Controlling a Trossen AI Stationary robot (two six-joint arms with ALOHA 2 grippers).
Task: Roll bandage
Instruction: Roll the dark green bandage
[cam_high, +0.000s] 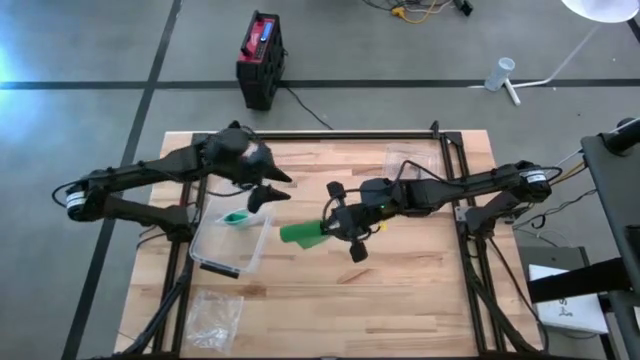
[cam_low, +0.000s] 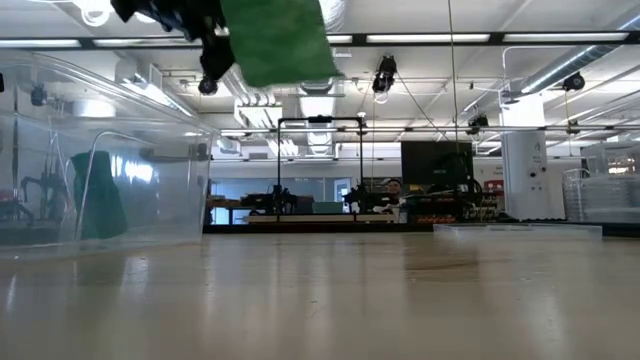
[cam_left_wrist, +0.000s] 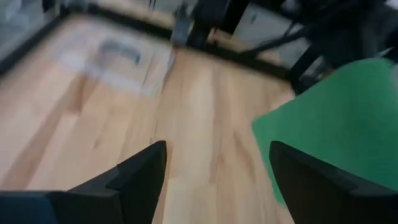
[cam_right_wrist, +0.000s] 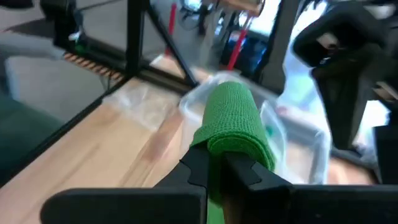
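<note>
The right gripper pinches the green bandage roll above the table, just beside the clear plastic bin. Over that bin, the left gripper hangs with fingers apart.

clear: bare table front right | blocked: clear bin left, arms crowd centre

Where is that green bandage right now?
The green bandage is near the table's middle in the high view, pinched in the right gripper and held above the wood, just right of the clear plastic bin.
</note>
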